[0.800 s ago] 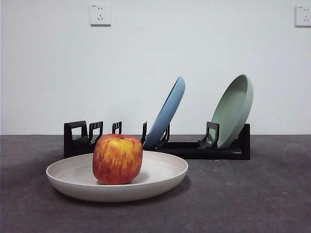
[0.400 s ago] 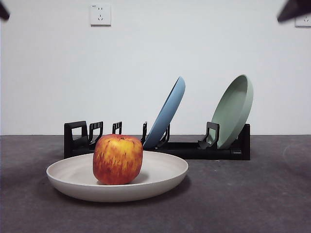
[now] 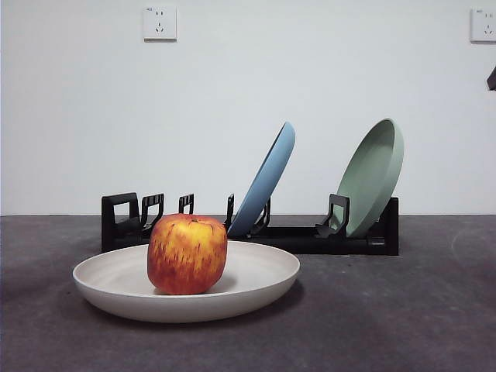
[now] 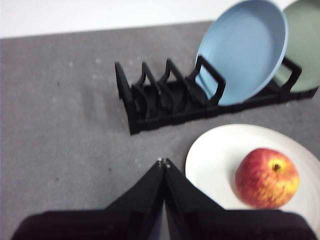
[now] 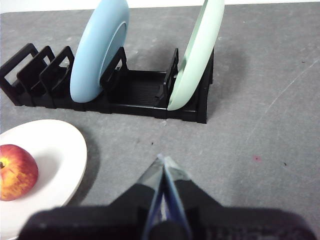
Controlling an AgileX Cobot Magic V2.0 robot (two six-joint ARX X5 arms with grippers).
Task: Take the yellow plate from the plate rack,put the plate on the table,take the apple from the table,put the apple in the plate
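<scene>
Front view: red-streaked round apple point(image 3: 187, 254) sits inside wide cream matte plate point(image 3: 186, 283) on dark grey surface point(image 3: 403, 310); nearer left hand point(image 4: 163, 162) pressed together, empty; right hand point(image 5: 162, 160) likewise.

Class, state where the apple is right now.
The apple sits in the yellow plate on the table, left of centre in the front view, in front of the plate rack.

apple point(image 3: 187, 254): red/yellow, upright, in yellow plate point(image 3: 256, 293) | plate: cream, flat on surface point(image 3: 403, 318), just in front of plate rack point(image 3: 124, 221) | rack: black, left slots empty
</scene>
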